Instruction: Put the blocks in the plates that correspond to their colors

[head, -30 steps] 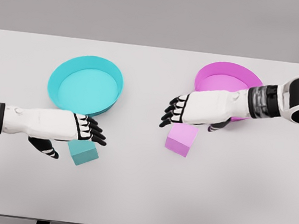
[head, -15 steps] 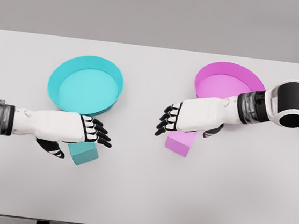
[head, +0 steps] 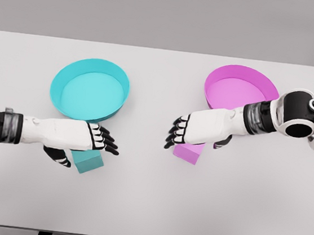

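My right hand [head: 192,130] has come down and toward me over the last second, so it now covers the upper part of the pink block [head: 189,152], where before most of the block showed below it. With that, my right forearm has moved down toward the pink plate's near edge, still overlapping it, and more of the plate's inside is uncovered. My left hand [head: 81,137] has pushed further right and slightly down, now lying over the top of the teal block [head: 89,161], hiding more of it.
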You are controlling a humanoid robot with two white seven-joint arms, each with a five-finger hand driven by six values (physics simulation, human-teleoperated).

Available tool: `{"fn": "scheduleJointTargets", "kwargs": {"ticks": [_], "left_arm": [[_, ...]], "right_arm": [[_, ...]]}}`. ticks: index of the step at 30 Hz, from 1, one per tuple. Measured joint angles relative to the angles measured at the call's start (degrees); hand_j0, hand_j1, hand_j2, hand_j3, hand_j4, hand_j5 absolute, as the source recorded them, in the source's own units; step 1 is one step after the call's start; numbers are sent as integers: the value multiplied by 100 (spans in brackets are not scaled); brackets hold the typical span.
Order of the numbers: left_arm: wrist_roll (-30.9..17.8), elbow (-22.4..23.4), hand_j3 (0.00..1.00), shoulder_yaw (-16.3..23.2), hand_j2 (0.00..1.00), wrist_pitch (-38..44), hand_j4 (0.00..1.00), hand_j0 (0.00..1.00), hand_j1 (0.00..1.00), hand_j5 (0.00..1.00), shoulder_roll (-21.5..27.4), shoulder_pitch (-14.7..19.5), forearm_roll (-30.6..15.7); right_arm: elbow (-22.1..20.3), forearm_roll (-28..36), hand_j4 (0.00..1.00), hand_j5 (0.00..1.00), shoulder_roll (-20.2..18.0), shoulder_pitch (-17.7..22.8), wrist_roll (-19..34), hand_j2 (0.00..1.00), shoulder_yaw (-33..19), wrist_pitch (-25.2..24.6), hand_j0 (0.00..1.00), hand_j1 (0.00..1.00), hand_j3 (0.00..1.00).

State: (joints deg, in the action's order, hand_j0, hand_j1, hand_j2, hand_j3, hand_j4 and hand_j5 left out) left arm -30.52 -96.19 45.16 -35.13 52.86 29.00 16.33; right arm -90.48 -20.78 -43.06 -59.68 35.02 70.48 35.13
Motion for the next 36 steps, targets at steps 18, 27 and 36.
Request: {"fn": "scheduleJointTargets", "kwargs": {"ticks": [18, 27, 36], "left_arm": [[64, 34, 61, 9, 61, 60, 61, 61, 61, 61, -13, -44, -14], [19, 23, 50, -13, 50, 12, 50, 50, 50, 50, -16, 26, 49], [27, -132, 50, -335, 50, -2, 50, 50, 50, 50, -20, 44, -35]], "right_arm": [[66, -260, 100, 100, 152, -18, 0, 100, 117, -1, 100, 100, 100], [66, -332, 89, 89, 164, -18, 0, 89, 142, -1, 89, 89, 89], [64, -373, 59, 59, 165, -18, 6, 59, 129, 3, 59, 59, 59]]}}
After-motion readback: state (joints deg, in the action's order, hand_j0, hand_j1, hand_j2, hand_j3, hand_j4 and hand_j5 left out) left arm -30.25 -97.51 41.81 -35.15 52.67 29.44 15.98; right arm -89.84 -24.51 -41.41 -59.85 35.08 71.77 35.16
